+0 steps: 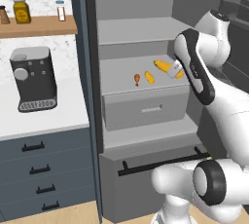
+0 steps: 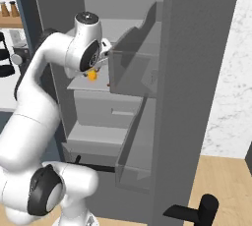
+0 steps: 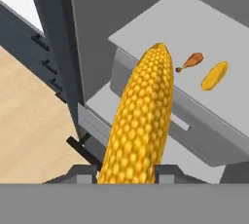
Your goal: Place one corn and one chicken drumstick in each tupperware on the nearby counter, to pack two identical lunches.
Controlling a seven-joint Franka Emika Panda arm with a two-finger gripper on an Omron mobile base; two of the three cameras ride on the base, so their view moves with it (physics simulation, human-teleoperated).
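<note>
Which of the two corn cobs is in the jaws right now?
The larger-looking corn cob, lifted off the fridge shelf; the other cob lies on that shelf beside the drumstick.

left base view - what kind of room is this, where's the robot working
A kitchen, most likely. A coffee machine sits on a white counter over drawers, spice jars line a wall shelf, and an open fridge holds corn and a chicken drumstick.

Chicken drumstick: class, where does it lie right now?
In the left base view the chicken drumstick lies on the fridge's middle shelf, just left of a loose corn cob. The gripper holds another corn cob further right.
</note>
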